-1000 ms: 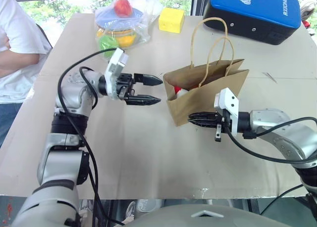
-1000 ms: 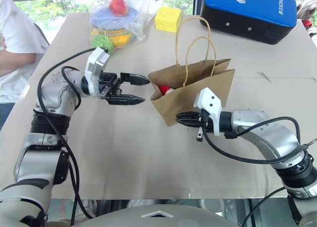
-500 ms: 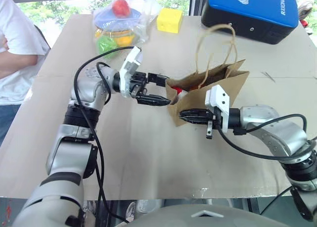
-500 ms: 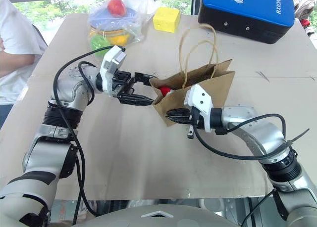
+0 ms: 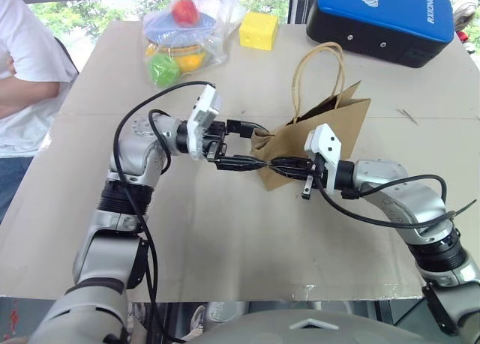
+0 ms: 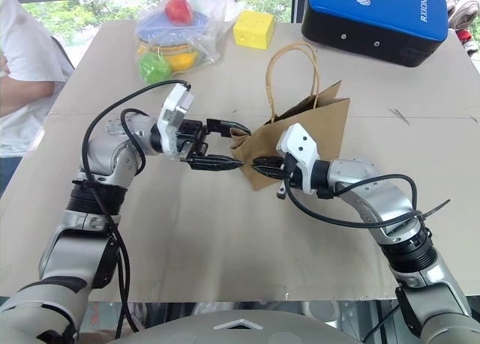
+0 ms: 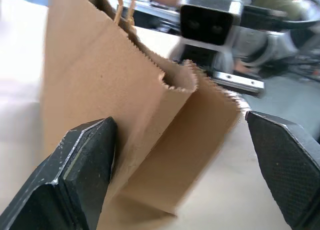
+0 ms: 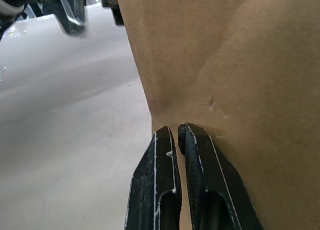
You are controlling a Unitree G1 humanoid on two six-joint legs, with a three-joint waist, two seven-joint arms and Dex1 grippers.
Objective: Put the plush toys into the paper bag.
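The brown paper bag [image 5: 330,127] stands mid-table with its mouth pinched narrow and its cord handles [image 5: 319,63] upright. My left gripper [image 5: 251,144] is open, one finger on each side of the bag's left end; in the left wrist view the bag's folded edge [image 7: 165,89] lies between the fingers [image 7: 75,175]. My right gripper [image 5: 274,164] is shut, its tips pressed against the bag's near side [image 8: 240,64] close to the left gripper's lower finger. The plush toys are hidden.
At the table's far edge sit a clear plastic bag of colourful toys [image 5: 184,29], a yellow block [image 5: 259,29] and a blue case [image 5: 382,18]. A person in a white shirt [image 5: 22,67] stands at the left. The table's front edge [image 5: 225,295] is near.
My left gripper has moved right and now straddles the bag's left end. My right gripper slid left along the bag's near side. The bag's mouth has narrowed; the red and white toy inside no longer shows.
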